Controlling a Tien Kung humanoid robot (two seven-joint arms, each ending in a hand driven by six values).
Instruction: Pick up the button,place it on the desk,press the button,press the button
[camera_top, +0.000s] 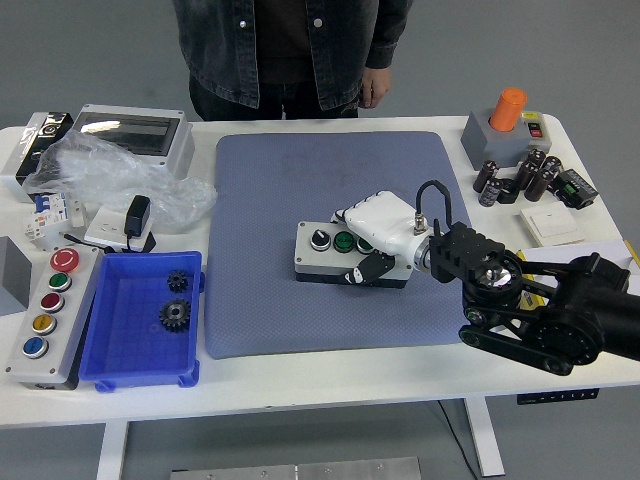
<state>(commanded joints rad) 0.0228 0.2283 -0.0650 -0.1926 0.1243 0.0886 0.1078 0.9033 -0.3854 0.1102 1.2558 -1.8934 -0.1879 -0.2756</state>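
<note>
On the blue-grey mat (330, 200), just right of centre, we find the button box (335, 255) lying flat, w/ the right hand (378, 238) clamped over its right end: white fingers (365, 215) across the top, thumb (365, 268) on the near side. Box looks set down, so we judge the placing step nearly done. Next, we should release w/o dragging the box across the mat, then press straight down on one cap, e.g. the green button (343, 240).

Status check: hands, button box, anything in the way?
Right hand shut on button box, on blue mat. Left hand out of view. Nothing blocking.
</note>
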